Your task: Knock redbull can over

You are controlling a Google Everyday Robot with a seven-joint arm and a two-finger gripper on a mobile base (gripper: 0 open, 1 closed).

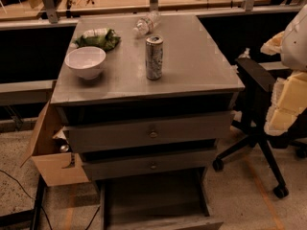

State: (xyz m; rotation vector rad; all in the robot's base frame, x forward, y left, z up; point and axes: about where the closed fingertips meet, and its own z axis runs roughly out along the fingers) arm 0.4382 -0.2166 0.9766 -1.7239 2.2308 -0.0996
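The redbull can (154, 57) stands upright near the middle of the grey cabinet top (201, 66). It is slim and silver with mottled grey-blue print and a shiny rim. A white bowl (86, 62) sits to its left, a hand's width away. A clear plastic water bottle (146, 24) lies on its side behind the can near the far edge. The right gripper is in view at the right edge, and nothing touches the can.
A green crumpled bag (98, 39) lies behind the bowl. The cabinet has two shut drawers (152, 134) and an open bottom drawer (153, 200). A cardboard box (48, 152) stands at its left. A black office chair stands at the right.
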